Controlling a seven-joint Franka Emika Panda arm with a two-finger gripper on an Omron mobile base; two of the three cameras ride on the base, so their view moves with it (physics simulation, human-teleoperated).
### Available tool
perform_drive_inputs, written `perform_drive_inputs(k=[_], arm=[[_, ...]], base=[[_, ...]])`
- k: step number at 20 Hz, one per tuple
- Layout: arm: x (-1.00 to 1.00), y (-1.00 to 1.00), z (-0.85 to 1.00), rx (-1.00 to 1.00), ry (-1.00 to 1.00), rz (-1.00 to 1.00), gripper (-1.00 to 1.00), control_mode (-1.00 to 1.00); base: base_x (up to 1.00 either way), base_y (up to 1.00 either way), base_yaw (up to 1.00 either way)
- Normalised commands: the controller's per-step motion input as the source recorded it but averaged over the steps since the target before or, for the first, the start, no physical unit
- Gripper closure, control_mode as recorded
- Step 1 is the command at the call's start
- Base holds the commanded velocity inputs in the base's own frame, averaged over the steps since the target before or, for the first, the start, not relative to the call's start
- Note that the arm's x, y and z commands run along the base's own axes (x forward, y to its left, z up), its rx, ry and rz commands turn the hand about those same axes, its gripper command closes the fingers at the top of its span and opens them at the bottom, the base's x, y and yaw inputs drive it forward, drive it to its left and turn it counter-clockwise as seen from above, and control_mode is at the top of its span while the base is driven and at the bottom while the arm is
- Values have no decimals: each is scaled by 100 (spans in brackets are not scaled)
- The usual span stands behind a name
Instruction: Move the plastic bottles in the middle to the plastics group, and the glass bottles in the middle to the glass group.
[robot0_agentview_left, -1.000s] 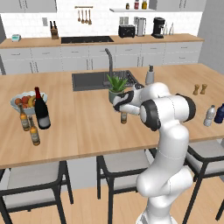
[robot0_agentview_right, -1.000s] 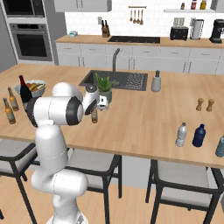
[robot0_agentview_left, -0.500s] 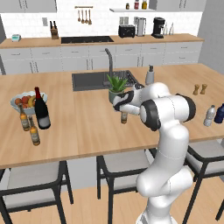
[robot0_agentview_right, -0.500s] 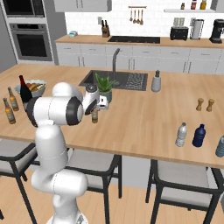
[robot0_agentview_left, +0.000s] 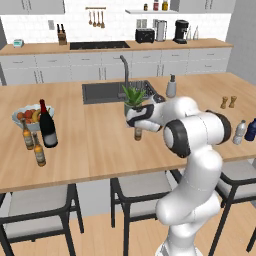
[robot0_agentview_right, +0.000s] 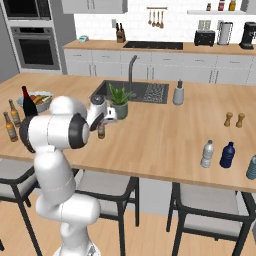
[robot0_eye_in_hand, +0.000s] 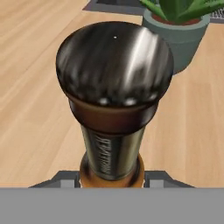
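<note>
The small brown glass beer bottle with a pale label is held upright at mid-frame just above the wooden worktop, just beside the potted green plant. The gripper is closed low around its neck. Its fingertips are largely hidden, so a shallow hold could let the bottle slip or tip into the plant.

**Wooden island countertop and the objects standing on it**

The long light-wood island countertop carries a dark inset sink with a grey tap. Beside the sink stand a green potted plant in a grey pot and a grey soap dispenser. Just in front of the plant is a small brown beer bottle with a dark cap. At the left end are a pale fruit bowl, a tall near-black wine bottle with a red top and two small brown labelled beer bottles. Toward the right end stand two small wooden shakers, a clear greyish water bottle and a stout dark blue plastic bottle just beside it.
</note>
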Motion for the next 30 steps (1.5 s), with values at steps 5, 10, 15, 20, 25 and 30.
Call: perform_drive_inputs(k=[5, 10, 15, 20, 25, 30], arm=[[-30, 88, 31, 0, -1, 28, 100, -100], [-1, 94, 4, 0, -2, 37, 100, -100], [0, 83, 0, 0, -4, 37, 100, -100], [0, 78, 0, 0, -2, 34, 100, -100], [0, 66, -8, 0, -8, 35, 100, -100], [0, 58, 0, 0, -6, 28, 100, -100]], base=[[0, 0, 0], [0, 0, 0], [0, 0, 0], [0, 0, 0], [0, 0, 0], [0, 0, 0]])
